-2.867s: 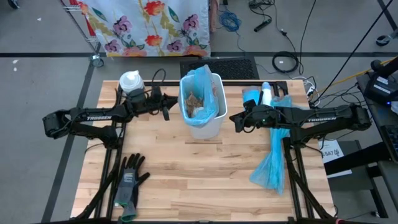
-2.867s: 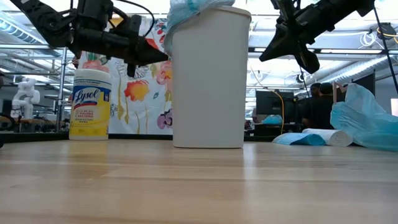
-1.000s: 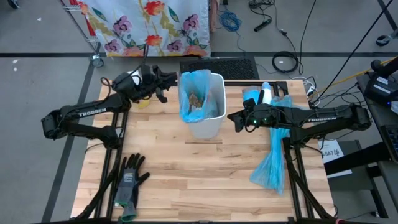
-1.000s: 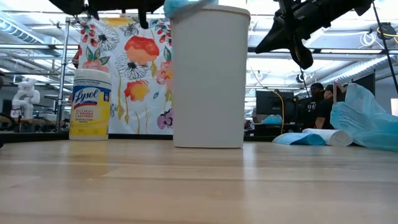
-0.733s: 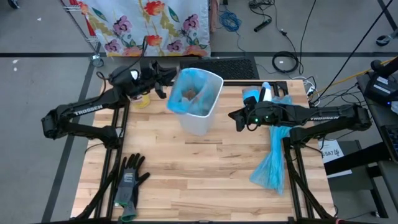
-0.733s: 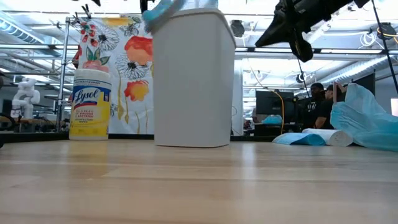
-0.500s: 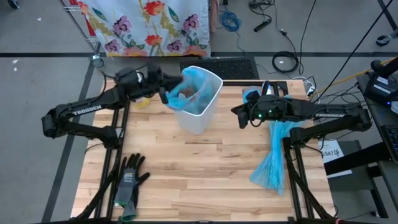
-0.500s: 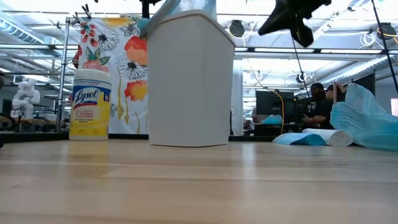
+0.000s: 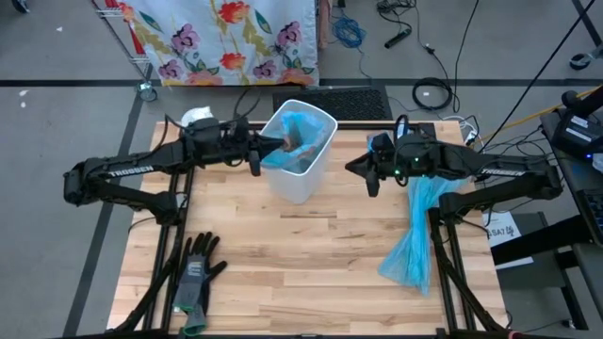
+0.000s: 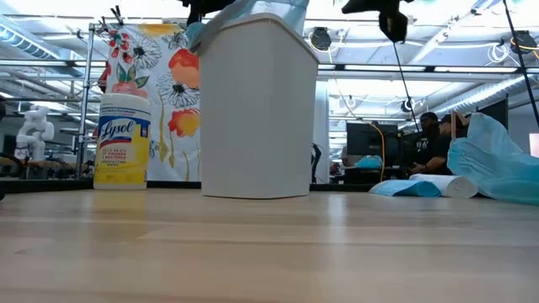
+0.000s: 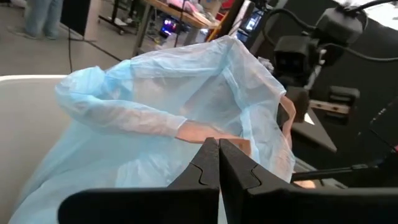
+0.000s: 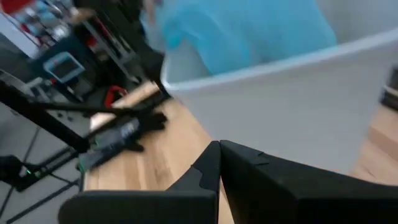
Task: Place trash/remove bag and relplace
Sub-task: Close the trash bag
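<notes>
Two dark arms reach toward a white plastic waste bin (image 9: 300, 160) that stands toward the far middle of the light wooden table (image 9: 311, 273), leaning a little toward the left arm's side. The left gripper (image 9: 256, 153) is at the bin's rim on that side, its fingers (image 11: 211, 163) pressed together on the edge of the thin pale-blue bag liner (image 11: 180, 118) that hangs over the rim (the wrist view shows the film bunched just ahead of the tips). Inside the liner lies the trash, brown crumpled paper scraps (image 9: 300, 143), sitting high in the bin. The right gripper (image 9: 370, 174) hovers in the air just beside the bin's other side, apart from it, with its fingers (image 12: 214, 163) closed together and holding nothing. Behind the right arm a loose pale-blue plastic bag (image 9: 412, 240) trails along the table's right edge, with a roll of blue bags (image 10: 421, 187) near the far corner. A yellow-labelled canister of wipes with a white lid (image 10: 122, 140) stands at the far left corner. A pair of black-and-grey gloves (image 9: 196, 271) lies near the table's front left.
</notes>
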You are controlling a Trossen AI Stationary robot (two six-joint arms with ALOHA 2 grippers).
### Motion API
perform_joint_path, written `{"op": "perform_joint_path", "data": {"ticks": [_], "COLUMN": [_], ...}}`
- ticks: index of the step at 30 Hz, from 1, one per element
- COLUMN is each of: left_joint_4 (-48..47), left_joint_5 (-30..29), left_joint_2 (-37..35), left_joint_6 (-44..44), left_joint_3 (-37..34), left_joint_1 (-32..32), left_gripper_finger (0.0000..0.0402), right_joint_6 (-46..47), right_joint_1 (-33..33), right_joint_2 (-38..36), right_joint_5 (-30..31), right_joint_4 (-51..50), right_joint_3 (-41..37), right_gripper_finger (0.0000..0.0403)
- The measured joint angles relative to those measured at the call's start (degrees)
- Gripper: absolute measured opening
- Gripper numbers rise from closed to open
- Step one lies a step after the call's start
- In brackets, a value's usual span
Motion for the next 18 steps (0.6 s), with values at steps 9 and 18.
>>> {"op": "perform_joint_path", "data": {"ticks": [9, 18], "left_joint_4": [0.24, 0.20], "left_joint_5": [-5.75, -8.29], "left_joint_2": [0.00, 0.02], "left_joint_6": [-1.53, -3.04], "left_joint_3": [0.00, -0.02], "left_joint_1": [-2.45, -3.20], "left_gripper_finger": [0.0000, 0.0000], "right_joint_6": [-0.78, -5.21], "right_joint_1": [-1.67, -2.36], "right_joint_2": [4.05, 14.06], "right_joint_5": [-5.27, -8.58], "right_joint_4": [16.64, 18.90], "right_joint_3": [0.02, 7.43], "right_gripper_finger": [0.0000, 0.0000]}}
